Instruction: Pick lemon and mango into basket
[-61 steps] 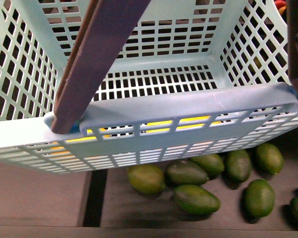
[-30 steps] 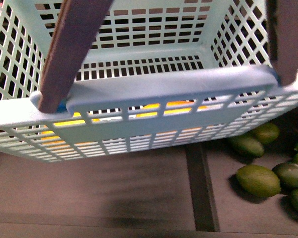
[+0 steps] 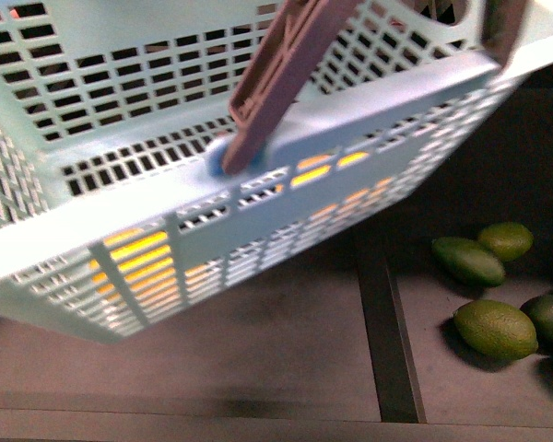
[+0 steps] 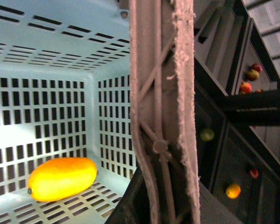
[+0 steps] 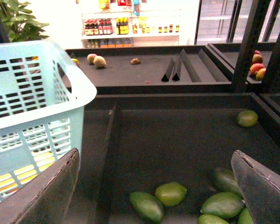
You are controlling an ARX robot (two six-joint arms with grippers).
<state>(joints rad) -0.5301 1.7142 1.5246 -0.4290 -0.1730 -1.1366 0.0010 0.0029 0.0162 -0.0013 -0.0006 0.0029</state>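
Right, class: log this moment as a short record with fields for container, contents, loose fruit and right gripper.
container: pale teal basket, tilted, brown handle across it
contents: at least two yellow-orange fruits on the basket floor
loose fruit: green fruits lying in the dark tray beside the basket
right gripper: right gripper open, holding nothing, above the green fruits

Front view: looks steeply down from the robot's body, very close to the basket (image 3: 64, 239), whose near wall and brown handle (image 3: 286, 78) fill most of the frame; dark shelf (image 3: 286, 341) and green mangoes (image 3: 495, 329) lie below. Motion-blurred.

Left wrist view: pressed right against the handle (image 4: 163, 112), looking into the basket (image 4: 46, 46) at a yellow-orange fruit (image 4: 61, 178).

Right wrist view: looks level across the shelf (image 5: 177, 135) between its own fingers (image 5: 42, 196), farther back. It shares the basket (image 5: 32, 107) and mangoes (image 5: 170, 193) with the front view.
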